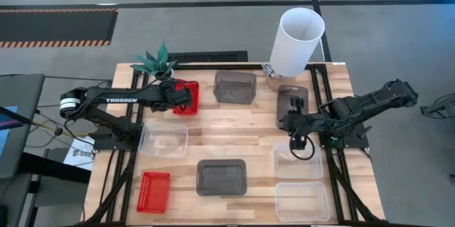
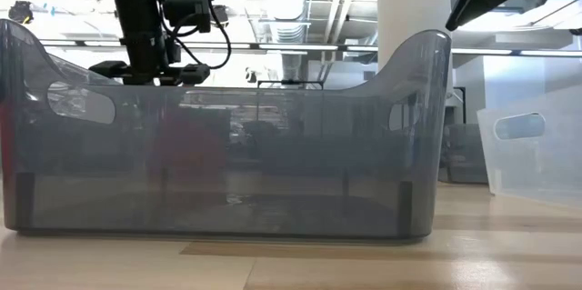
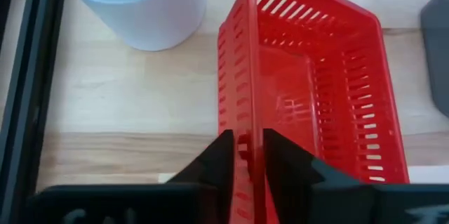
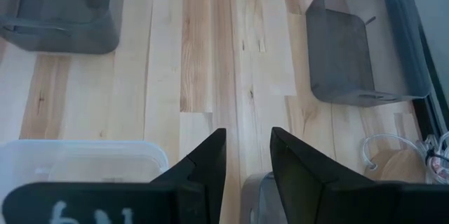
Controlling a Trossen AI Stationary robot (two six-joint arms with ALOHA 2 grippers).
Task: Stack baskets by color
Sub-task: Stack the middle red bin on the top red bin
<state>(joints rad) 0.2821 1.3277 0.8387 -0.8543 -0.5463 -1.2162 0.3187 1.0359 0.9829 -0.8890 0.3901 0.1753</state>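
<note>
A red basket (image 1: 190, 106) (image 3: 316, 90) sits at the far left of the table, beside a potted plant (image 1: 158, 62). My left gripper (image 1: 183, 97) (image 3: 249, 155) is at it, its fingers astride one side wall. A second red basket (image 1: 154, 191) lies at the near left. Grey baskets stand far centre (image 1: 234, 87), far right (image 1: 291, 102) and near centre (image 1: 221, 177). Clear baskets lie at the left (image 1: 163, 140), the right (image 1: 298, 161) and the near right (image 1: 302, 201). My right gripper (image 1: 300, 140) (image 4: 248, 155) hangs open above the near end of the far right grey basket, holding nothing. My left gripper has the red basket's long side wall (image 3: 242, 115) between its two fingers, one finger outside the basket and one inside. The fingers slant down from the table's left and close in on both faces of the wall. The basket stands upright, its bottom down.
A tall white cylinder (image 1: 295, 42) stands at the far right corner, next to a grey basket. The plant's white pot (image 3: 140, 6) is close beside the red basket. Bare wood (image 1: 234, 131) lies open in the table's middle. Black frame rails run along both sides.
</note>
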